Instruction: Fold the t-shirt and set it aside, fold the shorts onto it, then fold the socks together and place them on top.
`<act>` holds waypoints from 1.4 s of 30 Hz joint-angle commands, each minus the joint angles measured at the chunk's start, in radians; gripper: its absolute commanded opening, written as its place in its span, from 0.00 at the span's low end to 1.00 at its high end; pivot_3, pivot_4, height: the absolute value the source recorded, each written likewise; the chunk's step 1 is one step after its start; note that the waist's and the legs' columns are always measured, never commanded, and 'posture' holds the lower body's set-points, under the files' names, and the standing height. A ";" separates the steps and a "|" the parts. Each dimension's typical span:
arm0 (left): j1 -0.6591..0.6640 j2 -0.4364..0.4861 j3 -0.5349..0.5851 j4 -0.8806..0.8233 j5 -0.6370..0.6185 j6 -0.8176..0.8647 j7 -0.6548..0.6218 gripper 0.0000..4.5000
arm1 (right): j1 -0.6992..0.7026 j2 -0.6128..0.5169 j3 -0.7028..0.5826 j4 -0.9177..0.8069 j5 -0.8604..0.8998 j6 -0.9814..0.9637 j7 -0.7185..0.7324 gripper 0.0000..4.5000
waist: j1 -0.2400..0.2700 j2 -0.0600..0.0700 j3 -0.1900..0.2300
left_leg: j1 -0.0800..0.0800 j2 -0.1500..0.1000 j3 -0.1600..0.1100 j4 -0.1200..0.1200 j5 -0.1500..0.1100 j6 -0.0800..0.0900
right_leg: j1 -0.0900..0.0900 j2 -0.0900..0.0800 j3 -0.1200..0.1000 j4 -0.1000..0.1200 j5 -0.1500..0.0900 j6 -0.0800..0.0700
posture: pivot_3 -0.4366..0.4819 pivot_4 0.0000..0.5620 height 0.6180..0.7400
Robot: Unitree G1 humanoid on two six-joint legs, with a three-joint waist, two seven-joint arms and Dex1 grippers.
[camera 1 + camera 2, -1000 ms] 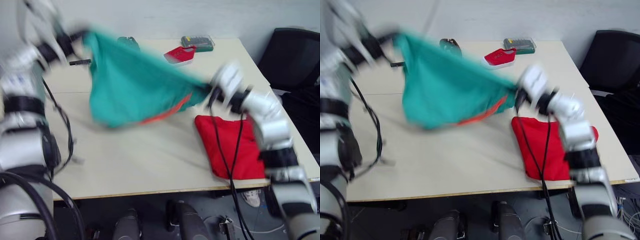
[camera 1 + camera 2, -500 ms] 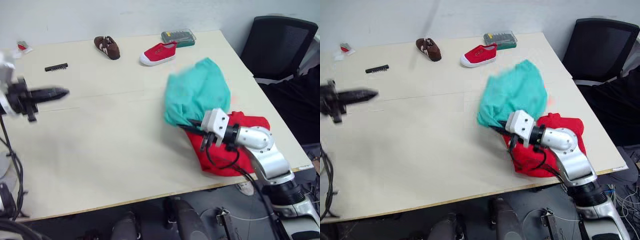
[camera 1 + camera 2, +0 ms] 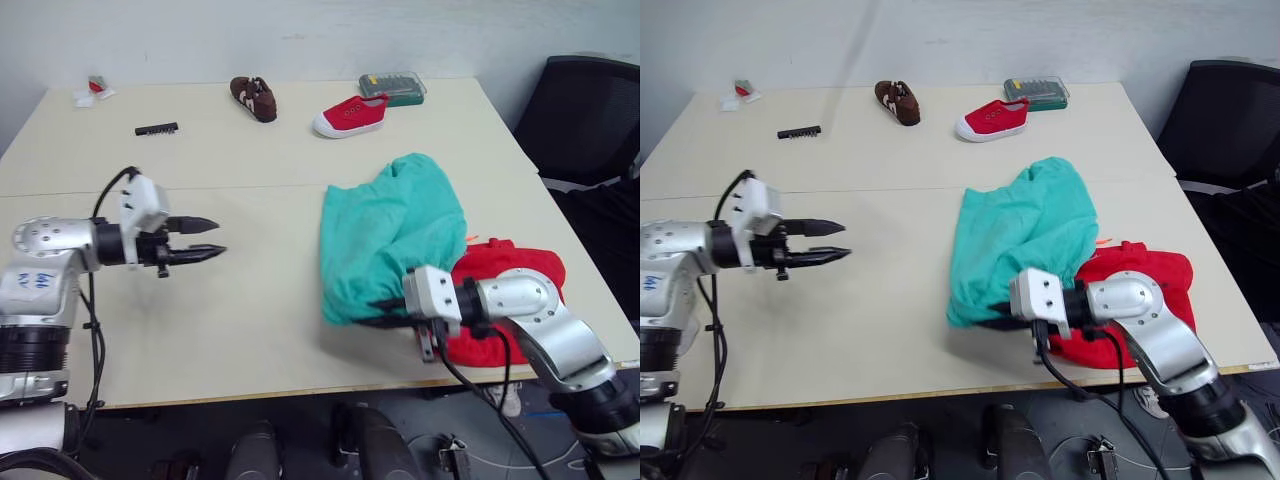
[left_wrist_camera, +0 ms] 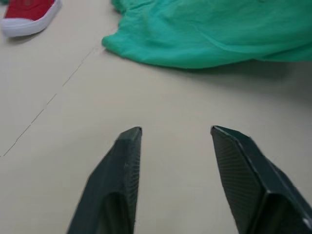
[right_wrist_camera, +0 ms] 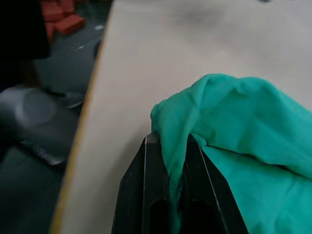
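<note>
The teal shorts [image 3: 390,230] lie crumpled on the table right of centre, their right part draped over the folded red t-shirt [image 3: 515,270] near the front right edge. My right gripper [image 3: 385,308] is shut on the shorts' near hem, and a fold of teal cloth is pinched between its fingers [image 5: 146,195]. My left gripper [image 3: 212,238] hovers over bare tabletop on the left, open and holding nothing, pointing toward the shorts [image 4: 209,34]. The socks are out of view.
At the far side of the table [image 3: 260,330] lie a red shoe [image 3: 350,115], a brown shoe [image 3: 253,97], a green bit case [image 3: 393,87] and a black strip [image 3: 157,129]. A black chair [image 3: 590,110] stands at the right.
The shorts, held up between both grippers a second ago, now lie on the table partly over the t-shirt. My left gripper has let go and opened. My right still holds the hem.
</note>
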 commanded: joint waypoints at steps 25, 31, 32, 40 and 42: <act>-0.569 -0.375 -0.430 0.971 0.592 -1.083 0.177 0.84 | 0.360 -0.172 -0.266 -0.260 0.085 0.074 -0.048 0.00 | -0.002 -0.001 0.000 | 0.001 -0.001 -0.003 0.000 0.000 0.001 | 0.003 0.002 0.000 -0.002 0.003 0.004 | 0.48 0.27 1.00; -0.596 -0.397 -0.476 1.030 0.710 -1.047 0.386 0.84 | 0.364 -0.168 -0.267 -0.266 0.091 0.073 -0.070 0.00 | -0.001 -0.002 0.000 | 0.003 -0.001 -0.003 0.000 -0.003 0.007 | 0.006 0.001 0.000 -0.003 0.004 0.006 | 0.48 0.27 1.00; -0.600 -0.398 -0.478 1.035 0.718 -1.045 0.408 0.84 | 0.364 -0.168 -0.267 -0.267 0.092 0.073 -0.072 0.00 | 0.000 -0.002 0.000 | 0.003 -0.001 -0.004 0.000 -0.003 0.008 | 0.008 0.001 -0.001 -0.004 0.004 0.006 | 0.48 0.27 1.00; -0.604 -0.416 -0.491 1.067 0.759 -1.025 0.467 0.35 | 0.334 -0.159 -0.258 -0.260 0.099 0.084 -0.091 0.00 | -0.001 -0.002 0.000 | 0.004 0.000 -0.005 0.000 -0.003 0.009 | 0.010 0.000 -0.001 -0.005 0.004 0.007 | 0.48 0.27 1.00; -0.604 -0.417 -0.490 1.068 0.763 -1.027 0.471 0.20 | 0.331 -0.158 -0.257 -0.263 0.099 0.086 -0.095 0.00 | -0.001 -0.002 0.000 | 0.004 -0.001 -0.005 0.000 -0.003 0.009 | 0.010 0.000 -0.001 -0.005 0.004 0.007 | 0.48 0.27 1.00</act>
